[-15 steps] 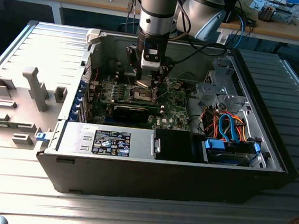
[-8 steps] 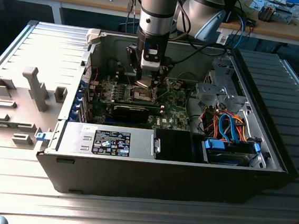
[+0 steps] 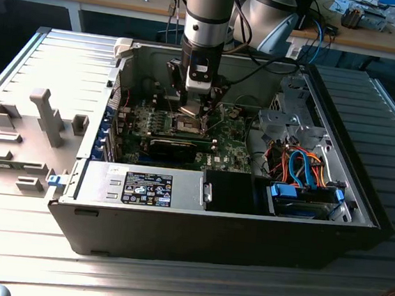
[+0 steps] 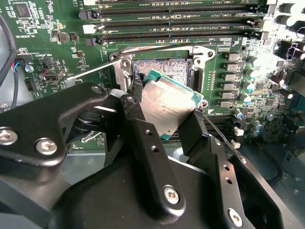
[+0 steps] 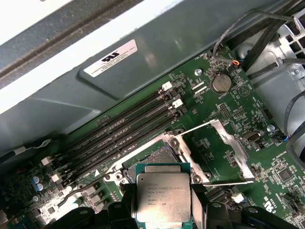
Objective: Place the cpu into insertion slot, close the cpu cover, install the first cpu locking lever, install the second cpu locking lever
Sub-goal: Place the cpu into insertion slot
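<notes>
The cpu (image 4: 167, 101) is held by its edges between the fingers (image 4: 143, 138), tilted, just above the insertion slot (image 4: 162, 64). Contact with the slot possibly not yet made. Judgement: it is best levelled and squared to the slot, then lowered without force.

Looks like a robotics lab or electronics workshop. Told by an opened desktop computer case (image 3: 209, 240) lying on a ribbed metal counter (image 3: 389, 124), grey moulded fixtures (image 3: 43, 112) at the exterior view's left, an industrial robot arm (image 3: 209, 16) above the case, and far wooden workbenches (image 3: 389, 42) strewn with cables (image 3: 319, 34).
</notes>
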`<state>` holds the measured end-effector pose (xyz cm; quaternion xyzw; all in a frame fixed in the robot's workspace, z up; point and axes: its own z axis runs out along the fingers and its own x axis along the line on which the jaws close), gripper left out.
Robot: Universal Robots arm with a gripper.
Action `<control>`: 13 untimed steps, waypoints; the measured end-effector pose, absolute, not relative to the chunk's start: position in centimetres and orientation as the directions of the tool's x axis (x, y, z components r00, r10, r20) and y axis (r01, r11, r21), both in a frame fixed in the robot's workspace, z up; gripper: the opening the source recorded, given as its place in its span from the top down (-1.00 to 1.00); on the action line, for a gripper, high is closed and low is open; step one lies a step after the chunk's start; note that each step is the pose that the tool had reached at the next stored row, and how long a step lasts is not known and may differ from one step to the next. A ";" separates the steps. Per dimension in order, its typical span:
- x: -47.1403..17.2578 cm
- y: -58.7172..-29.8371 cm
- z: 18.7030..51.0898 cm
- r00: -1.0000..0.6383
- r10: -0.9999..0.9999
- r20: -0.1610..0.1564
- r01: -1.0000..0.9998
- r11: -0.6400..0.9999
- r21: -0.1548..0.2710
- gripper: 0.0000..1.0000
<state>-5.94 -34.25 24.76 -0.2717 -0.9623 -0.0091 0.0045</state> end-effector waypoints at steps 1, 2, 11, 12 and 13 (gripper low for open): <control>-5.9 -34.2 24.8 -0.852 0.523 0.014 0.523 0.852 0.015 -0.09; -5.9 -34.2 24.8 -0.852 0.524 0.014 0.524 0.852 0.015 -0.09; -5.9 -34.2 24.7 -0.849 0.528 0.013 0.528 0.849 0.015 -0.09; -5.9 -34.2 24.7 -0.849 0.529 0.013 0.529 0.849 0.015 -0.09; -5.9 -34.2 24.7 -0.848 0.529 0.013 0.530 0.848 0.015 -0.09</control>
